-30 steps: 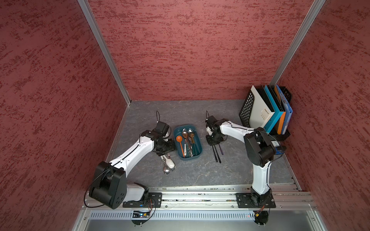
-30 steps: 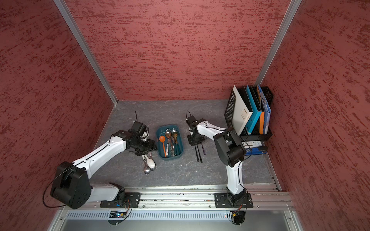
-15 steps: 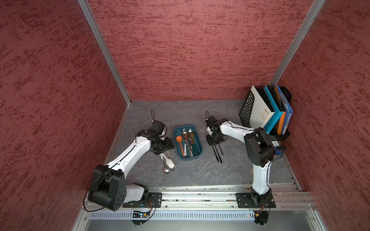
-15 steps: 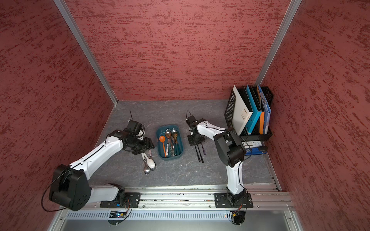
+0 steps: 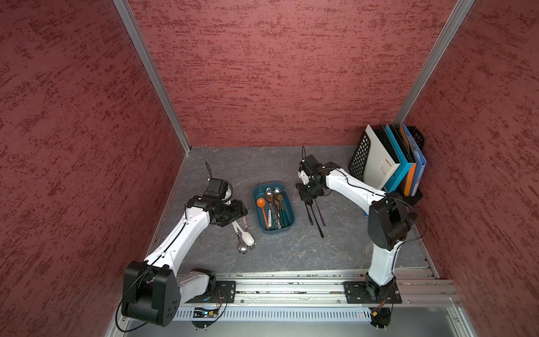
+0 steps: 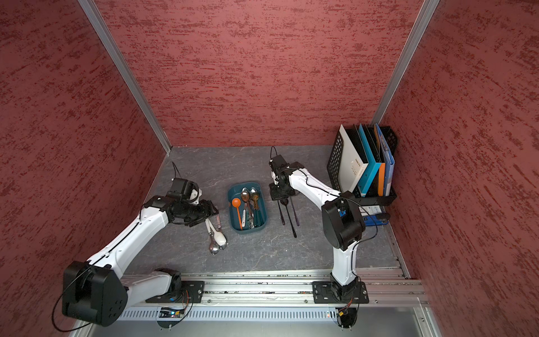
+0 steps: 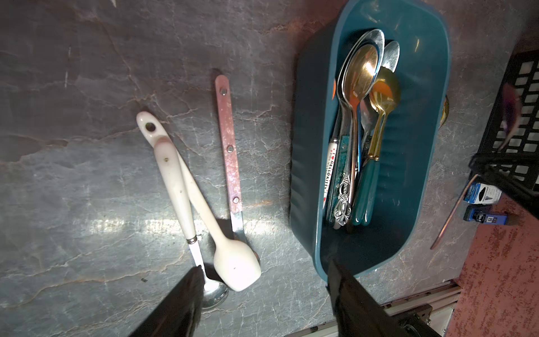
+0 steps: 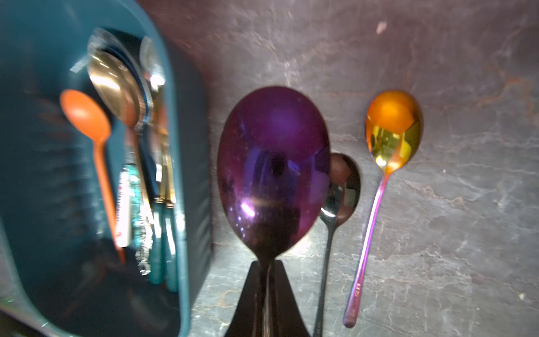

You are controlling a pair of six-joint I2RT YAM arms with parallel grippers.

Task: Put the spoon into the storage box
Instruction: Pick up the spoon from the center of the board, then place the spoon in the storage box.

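Note:
The teal storage box [image 5: 292, 214] [image 6: 248, 231] stands mid-table and holds several spoons, one of them orange [image 5: 261, 202]. My right gripper [image 8: 267, 264] [image 5: 307, 195] is just right of the box wall [image 8: 195, 175], shut on the neck of a purple-bowled spoon [image 8: 274, 169]. Whether that spoon is clear of the table I cannot tell. A black spoon [image 8: 344, 189] and a gold-bowled spoon [image 8: 392, 128] lie beside it. My left gripper [image 7: 264, 277] [image 5: 234, 212] hangs open left of the box [image 7: 303, 163], over a white ceramic spoon [image 7: 236, 262], a white-handled spoon [image 7: 172, 163] and a pink-handled one [image 7: 229, 140].
A black mesh file rack [image 5: 360, 151] with binders stands at the back right corner. Two small blue boxes [image 7: 482, 194] lie on the table near it. Red walls close in three sides, and the arms' metal rail [image 5: 291, 287] runs along the front edge.
My left arm has drawn back to the left, away from the storage box. The right arm has risen next to the box.

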